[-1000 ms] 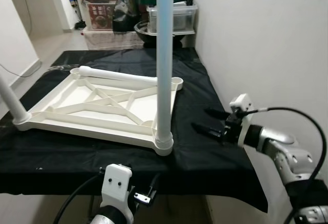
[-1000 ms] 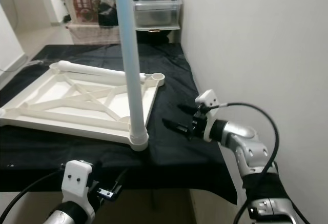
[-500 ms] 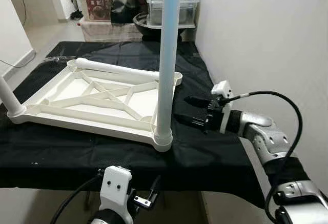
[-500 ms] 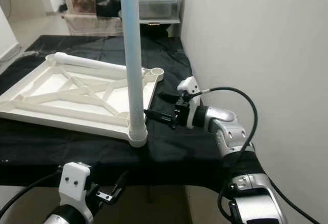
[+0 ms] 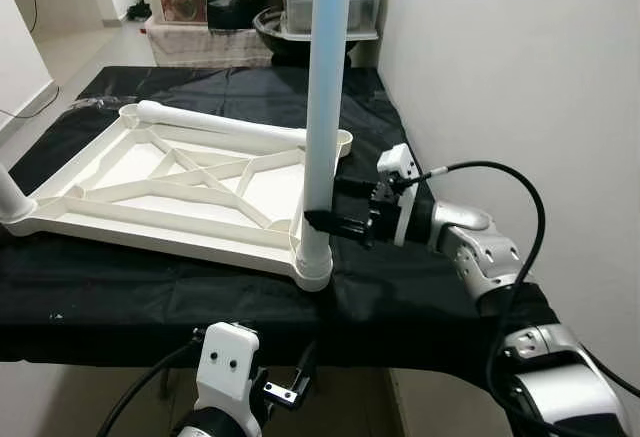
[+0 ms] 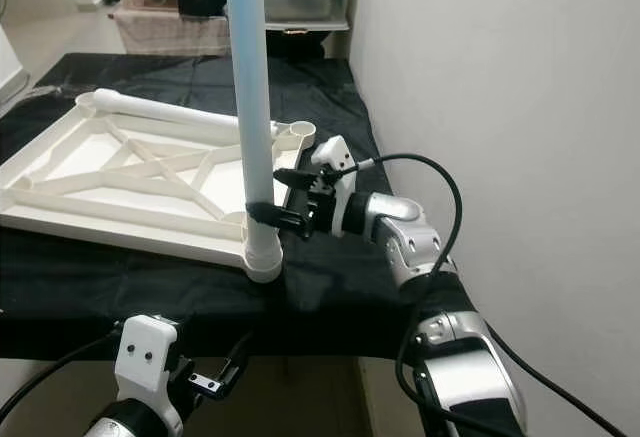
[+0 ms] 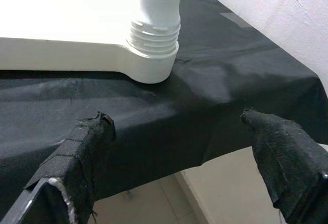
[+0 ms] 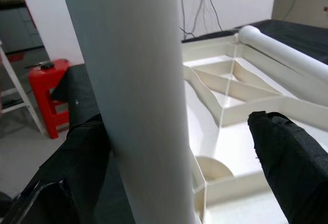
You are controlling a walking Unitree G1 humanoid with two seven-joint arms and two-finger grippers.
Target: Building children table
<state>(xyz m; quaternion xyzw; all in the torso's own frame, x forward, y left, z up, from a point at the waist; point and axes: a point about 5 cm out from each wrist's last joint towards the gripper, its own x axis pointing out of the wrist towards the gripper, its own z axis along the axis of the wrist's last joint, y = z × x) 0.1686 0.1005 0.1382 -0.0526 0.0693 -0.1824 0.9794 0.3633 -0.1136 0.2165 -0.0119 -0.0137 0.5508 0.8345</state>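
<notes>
Reaching in from three o'clock, the right gripper (image 5: 335,211) has its two black fingers spread on either side of the upright leg (image 5: 325,97), low down just above the threaded collar, one finger touching the tube and the other apart from it. The leg stands in the near corner socket of the upturned tabletop (image 5: 170,182), which lies on the black cloth (image 5: 400,287); another leg (image 5: 215,130) lies across the tray at twelve o'clock. To do this step well, I judge the fingers should close squarely and low on the tube, then turn it without tilting it, so the thread seats straight. The left gripper (image 7: 184,157) hangs spread and idle at the near table edge at six o'clock. A second ago the right gripper hovered well clear of the leg; it has since come in to the leg.
</notes>
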